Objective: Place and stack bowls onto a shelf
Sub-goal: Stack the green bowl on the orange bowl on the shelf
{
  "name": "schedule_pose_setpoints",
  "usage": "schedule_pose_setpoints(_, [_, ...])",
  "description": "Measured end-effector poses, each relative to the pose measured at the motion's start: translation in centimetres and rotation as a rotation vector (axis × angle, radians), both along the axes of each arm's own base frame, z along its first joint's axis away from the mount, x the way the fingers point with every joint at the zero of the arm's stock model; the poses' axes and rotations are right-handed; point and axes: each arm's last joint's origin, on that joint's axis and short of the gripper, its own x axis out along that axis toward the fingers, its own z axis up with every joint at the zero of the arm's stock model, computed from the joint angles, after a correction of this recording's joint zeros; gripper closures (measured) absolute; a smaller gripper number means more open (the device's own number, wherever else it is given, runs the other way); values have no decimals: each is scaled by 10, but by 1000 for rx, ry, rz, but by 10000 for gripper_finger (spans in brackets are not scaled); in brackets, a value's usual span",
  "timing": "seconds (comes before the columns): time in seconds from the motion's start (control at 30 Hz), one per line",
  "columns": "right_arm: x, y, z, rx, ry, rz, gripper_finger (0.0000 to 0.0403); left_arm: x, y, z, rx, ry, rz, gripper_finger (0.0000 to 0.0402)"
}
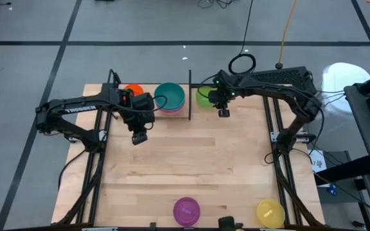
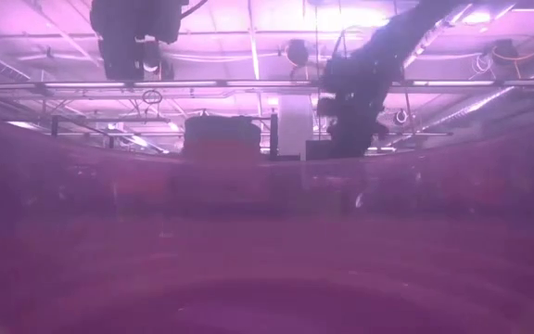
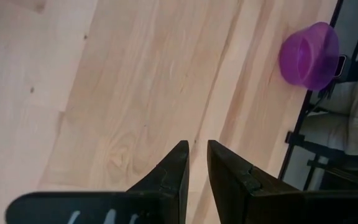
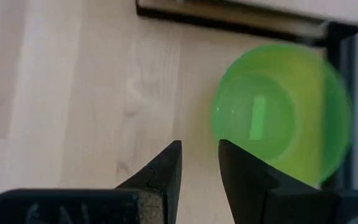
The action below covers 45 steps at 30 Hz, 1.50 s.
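On the shelf (image 1: pixel 178 114) at the far left, a teal bowl (image 1: pixel 169 94) sits nested in a pink one (image 1: pixel 172 109), and an orange bowl (image 1: pixel 133 90) shows partly behind my left arm. A lime green bowl (image 1: pixel 204 96) (image 4: pixel 278 112) rests upright on the table just right of the shelf's black post. A purple bowl (image 1: pixel 186 210) (image 3: pixel 309 55) and a yellow bowl (image 1: pixel 270 213) stand at the near edge. My left gripper (image 1: pixel 139 136) (image 3: pixel 197 155) hangs over bare table, open by a narrow gap. My right gripper (image 1: pixel 223 112) (image 4: pixel 199 155) hovers beside the green bowl, open and holding nothing.
The shelf's black post (image 1: pixel 189 93) stands between the teal bowl and the green bowl. The purple bowl fills most of the low view (image 2: pixel 267 260). Bare tabletop (image 1: pixel 191 160) lies between the grippers and the near bowls. Cables run over the floor beyond the far edge.
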Motion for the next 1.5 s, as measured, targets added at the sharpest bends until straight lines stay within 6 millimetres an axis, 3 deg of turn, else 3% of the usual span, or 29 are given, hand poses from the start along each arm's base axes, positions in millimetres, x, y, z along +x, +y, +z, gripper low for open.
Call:
schedule_pose_setpoints(0.23, [9,-11,-31,-9,66,15,303,0,0,0,-7,7,18,339])
schedule_pose_setpoints(0.63, [12,-12,-18,-100,5,41,303,0,0,0,-10,11,27,339])
schedule_pose_setpoints(1.1, [10,-28,-25,-136,-11,40,303,0,0,0,-11,11,29,339])
schedule_pose_setpoints(1.5, [18,-38,-63,-64,8,52,305,0,0,0,-19,20,49,339])
